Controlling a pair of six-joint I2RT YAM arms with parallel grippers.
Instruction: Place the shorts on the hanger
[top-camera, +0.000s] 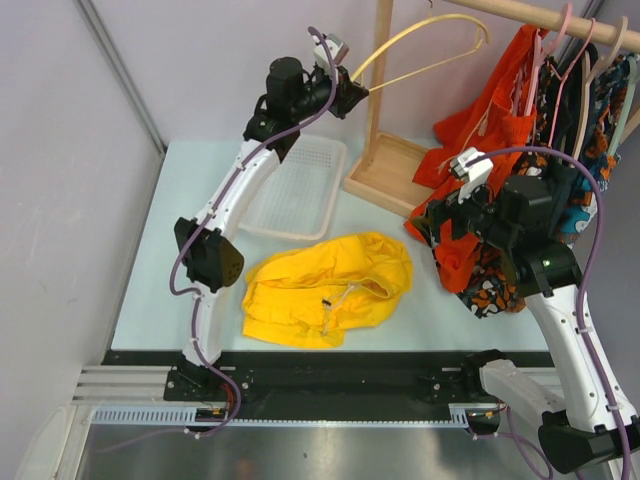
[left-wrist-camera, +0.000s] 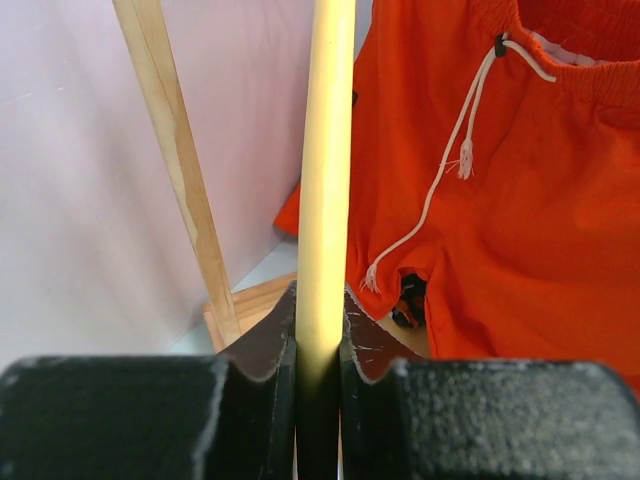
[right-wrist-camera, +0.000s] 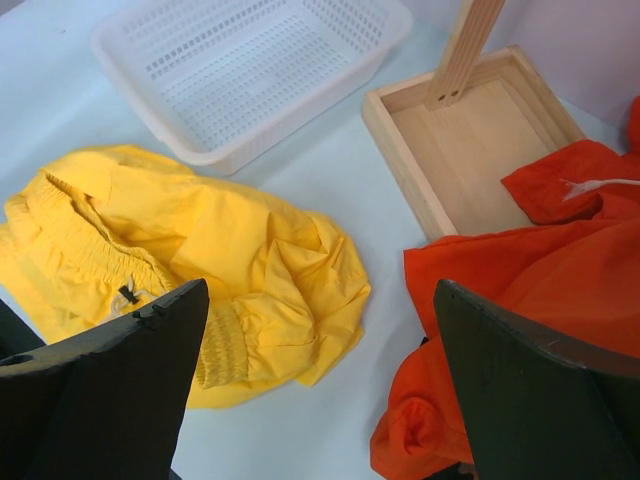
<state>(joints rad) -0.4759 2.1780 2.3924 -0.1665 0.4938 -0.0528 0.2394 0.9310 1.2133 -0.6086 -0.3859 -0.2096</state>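
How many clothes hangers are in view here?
3 at least: the pale yellow hanger in the left gripper, a pink hanger and a beige hanger on the rail, top right. Clothes there may hide more.

No readable text, label, brand, number or sign appears in any view.

The shorts (top-camera: 325, 290) are lying as soft, matt yellow cloth, creasing and puckering along the elastic waistband. The hanger (left-wrist-camera: 325, 150) is looking smooth and faintly glossy in pale cream. The left gripper (left-wrist-camera: 320, 345) is showing black, grainy matt faces with pale scuffs at the edges. The basket (right-wrist-camera: 250, 70) is reading as white perforated plastic, the rack base (right-wrist-camera: 470, 150) as bare pale wood with visible grain, and the orange garment (left-wrist-camera: 520, 200) as matt woven cloth. The table (right-wrist-camera: 345, 175) is looking smooth and is reflecting softly.
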